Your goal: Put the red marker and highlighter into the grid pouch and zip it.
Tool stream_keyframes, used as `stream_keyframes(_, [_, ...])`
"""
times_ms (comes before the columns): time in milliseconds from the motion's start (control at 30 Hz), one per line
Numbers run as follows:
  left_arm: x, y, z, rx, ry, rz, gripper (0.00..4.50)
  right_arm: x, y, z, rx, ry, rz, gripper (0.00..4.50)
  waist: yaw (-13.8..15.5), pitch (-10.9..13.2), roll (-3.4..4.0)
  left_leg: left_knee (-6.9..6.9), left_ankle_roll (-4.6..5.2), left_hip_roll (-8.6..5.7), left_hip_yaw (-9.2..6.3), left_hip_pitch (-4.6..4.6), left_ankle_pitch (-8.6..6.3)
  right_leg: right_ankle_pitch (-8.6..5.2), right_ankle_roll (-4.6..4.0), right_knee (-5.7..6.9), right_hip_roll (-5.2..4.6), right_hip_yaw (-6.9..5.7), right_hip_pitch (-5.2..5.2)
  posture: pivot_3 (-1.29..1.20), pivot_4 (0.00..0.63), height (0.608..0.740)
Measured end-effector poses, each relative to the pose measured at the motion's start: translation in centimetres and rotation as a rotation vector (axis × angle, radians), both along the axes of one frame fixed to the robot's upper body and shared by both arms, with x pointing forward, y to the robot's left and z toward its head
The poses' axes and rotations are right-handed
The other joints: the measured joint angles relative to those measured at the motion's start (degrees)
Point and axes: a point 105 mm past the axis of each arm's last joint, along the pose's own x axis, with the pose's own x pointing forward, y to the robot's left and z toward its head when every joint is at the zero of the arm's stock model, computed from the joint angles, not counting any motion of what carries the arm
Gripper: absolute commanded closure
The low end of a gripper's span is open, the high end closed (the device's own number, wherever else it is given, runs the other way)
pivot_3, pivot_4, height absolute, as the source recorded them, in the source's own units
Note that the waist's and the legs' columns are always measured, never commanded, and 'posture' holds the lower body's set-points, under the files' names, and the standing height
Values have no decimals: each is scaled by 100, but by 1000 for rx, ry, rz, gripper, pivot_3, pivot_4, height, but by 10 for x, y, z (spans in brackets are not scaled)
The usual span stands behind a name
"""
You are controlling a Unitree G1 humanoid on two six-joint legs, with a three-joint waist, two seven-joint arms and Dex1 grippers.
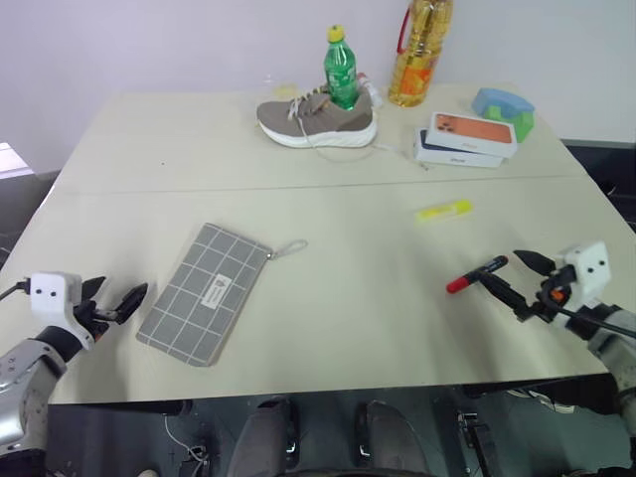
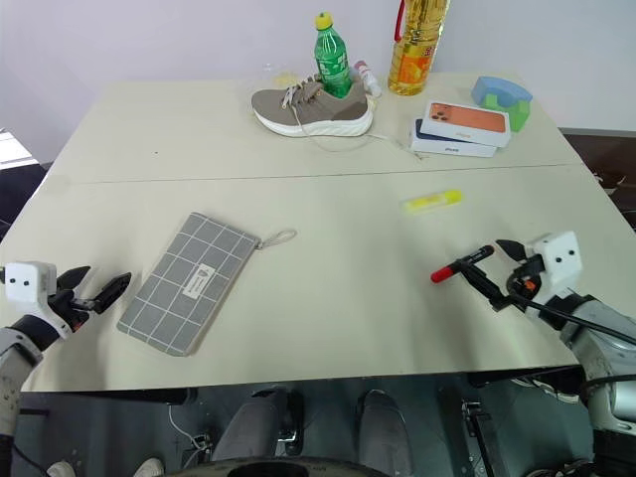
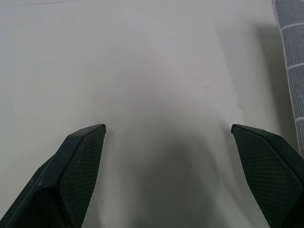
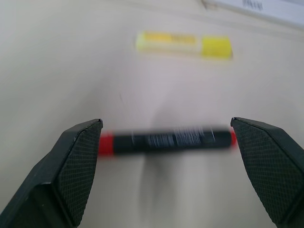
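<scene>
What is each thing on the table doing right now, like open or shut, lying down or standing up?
grid pouch: lying flat, zipper looks closed.
red marker: lying on the table, capped, not held.
highlighter: lying on the table, not held.
left gripper: open, empty.
right gripper: open, marker just ahead.
green bottle: upright, capped.
shoe: sitting upright.

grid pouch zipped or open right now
Cannot tell: the grid pouch lies flat, loop pull sticking out at one corner, but the zipper line itself is not readable.
</scene>
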Motion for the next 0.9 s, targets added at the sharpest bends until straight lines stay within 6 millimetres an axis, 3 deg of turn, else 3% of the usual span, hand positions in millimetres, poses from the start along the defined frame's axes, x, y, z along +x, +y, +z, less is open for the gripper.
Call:
stream_keyframes(67, [2, -3, 3, -7, -29, 12, 43, 6, 19, 8, 17, -27, 57, 0, 0, 0, 0, 0, 0, 0, 0, -1, 0, 0, 0, 0, 0, 0, 0, 0, 150, 740])
stream_keyframes(133, [3, -4, 8, -10, -61, 21, 0, 12, 39, 15, 44, -45, 112, 528, 0, 1, -2, 0, 0, 0, 0, -2, 0, 1, 0, 0, 0, 0, 0, 0, 150, 740])
stream_keyframes(267, [9, -12, 24, -1, -125, -3, 0, 21, 103, 33, 131, -102, 280, 2423, -8, 1, -1, -1, -1, 0, 0, -3, 1, 1, 0, 2, 1, 0, -7, 0, 150, 740])
stream_keyframes(400, [13, -23, 28, 16, -144, -73, 0, 27, 168, 31, 165, -70, 414, 4444, -6, 1, -2, -1, 0, -3, 0, -7, 0, 2, 1, 1, 1, -1, -19, 0, 150, 740])
stream_keyframes(700, [-9, -40, 30, 171, -104, -303, 0, 37, 256, 5, 111, 11, 513, 4444, -115, 1, -2, -12, -3, -7, 0, -9, 2, 3, -1, 2, 0, -2, -31, 0, 150, 740])
stream_keyframes(900, [-30, -47, 23, 339, -29, -448, 0, 51, 313, 6, 75, 45, 571, 4444, -197, -1, -5, -60, -31, -7, 1, -3, 20, 15, 1, 4, 7, 0, -60, 0, 150, 740])
